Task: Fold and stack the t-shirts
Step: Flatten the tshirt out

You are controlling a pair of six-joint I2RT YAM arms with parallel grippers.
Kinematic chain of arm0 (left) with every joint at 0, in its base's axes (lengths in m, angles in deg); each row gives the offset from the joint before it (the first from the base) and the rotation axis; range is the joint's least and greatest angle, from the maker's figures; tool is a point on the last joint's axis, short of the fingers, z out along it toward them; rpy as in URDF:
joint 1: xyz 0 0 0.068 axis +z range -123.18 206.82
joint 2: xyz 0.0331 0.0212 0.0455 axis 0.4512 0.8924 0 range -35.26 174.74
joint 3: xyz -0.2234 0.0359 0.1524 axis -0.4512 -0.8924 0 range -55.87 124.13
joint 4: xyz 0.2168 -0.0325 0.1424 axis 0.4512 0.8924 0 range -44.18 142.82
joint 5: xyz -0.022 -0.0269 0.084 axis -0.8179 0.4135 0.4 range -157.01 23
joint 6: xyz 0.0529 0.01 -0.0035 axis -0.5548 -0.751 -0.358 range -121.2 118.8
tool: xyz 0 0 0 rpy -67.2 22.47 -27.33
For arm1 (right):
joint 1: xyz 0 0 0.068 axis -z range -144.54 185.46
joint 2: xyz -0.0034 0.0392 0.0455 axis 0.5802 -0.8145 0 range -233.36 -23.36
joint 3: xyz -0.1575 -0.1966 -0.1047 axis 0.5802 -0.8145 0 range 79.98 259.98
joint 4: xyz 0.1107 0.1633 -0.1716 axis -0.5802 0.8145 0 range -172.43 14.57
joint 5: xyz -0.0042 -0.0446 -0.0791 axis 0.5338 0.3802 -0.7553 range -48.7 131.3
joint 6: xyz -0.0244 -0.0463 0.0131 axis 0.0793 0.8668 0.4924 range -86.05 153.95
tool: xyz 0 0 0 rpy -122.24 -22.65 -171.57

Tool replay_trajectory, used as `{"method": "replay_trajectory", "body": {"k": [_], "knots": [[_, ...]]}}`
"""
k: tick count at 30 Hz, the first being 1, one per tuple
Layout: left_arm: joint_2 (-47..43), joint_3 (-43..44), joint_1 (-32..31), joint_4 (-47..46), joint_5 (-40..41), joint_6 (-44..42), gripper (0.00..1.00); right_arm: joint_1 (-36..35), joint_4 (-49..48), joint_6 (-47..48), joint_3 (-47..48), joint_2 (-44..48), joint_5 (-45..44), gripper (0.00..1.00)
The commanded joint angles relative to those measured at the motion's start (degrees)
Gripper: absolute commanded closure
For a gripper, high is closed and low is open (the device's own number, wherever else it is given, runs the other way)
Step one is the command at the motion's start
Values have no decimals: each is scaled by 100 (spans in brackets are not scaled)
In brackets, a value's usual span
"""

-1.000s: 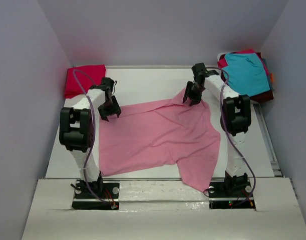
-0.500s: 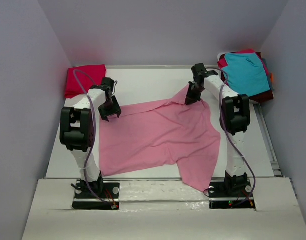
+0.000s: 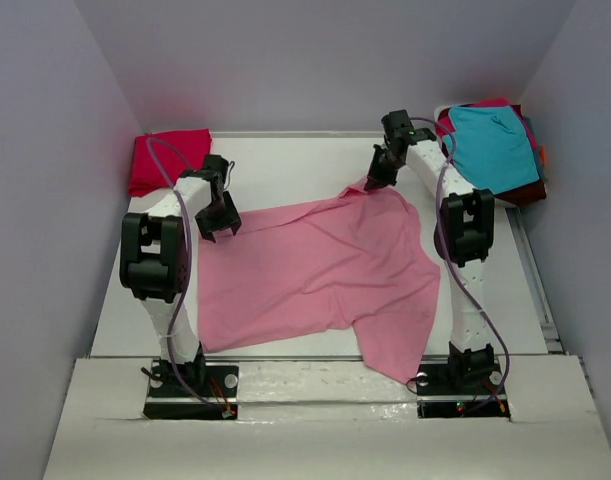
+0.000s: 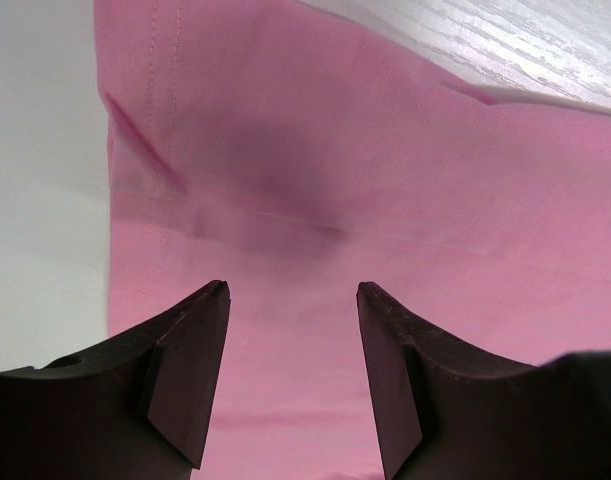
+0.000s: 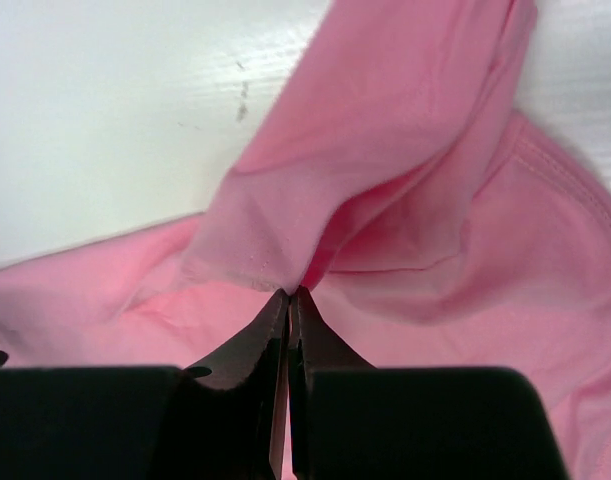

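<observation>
A light pink t-shirt [image 3: 325,275] lies spread over the middle of the white table [image 3: 285,165], one sleeve hanging over the near edge. My right gripper [image 3: 373,184] is shut on a pinch of the pink t-shirt [image 5: 385,200] at its far right corner, and the cloth there is drawn up into a peak. My left gripper [image 3: 220,228] stands open just above the shirt's far left edge. In the left wrist view the pink cloth [image 4: 385,180] shows between my left gripper's [image 4: 291,292] spread fingers [image 4: 190,350], with nothing held.
A folded crimson t-shirt [image 3: 165,160] lies at the far left corner. A pile with a teal t-shirt [image 3: 493,145] on top of red and maroon ones sits at the far right. Walls close in on three sides.
My right gripper has shut on the pink shirt's far right corner and pulled it back and up a little. The left arm has not moved.
</observation>
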Motion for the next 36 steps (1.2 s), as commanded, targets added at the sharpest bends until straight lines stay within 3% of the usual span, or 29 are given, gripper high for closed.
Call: {"method": "replay_trajectory", "body": {"k": [1,10,22,36], "knots": [[-19,249,19,72,208,-66,35,-39,132,56,698,-243,62,93],[17,267,19,89,331,-93,35,-39,211,73,1560,-577,105,93],[-10,3,72,72,814,48,34,-39,106,73,1253,-402,167,93],[280,29,608,-288,420,-101,34,-39,88,117,1077,-287,220,93]]}}
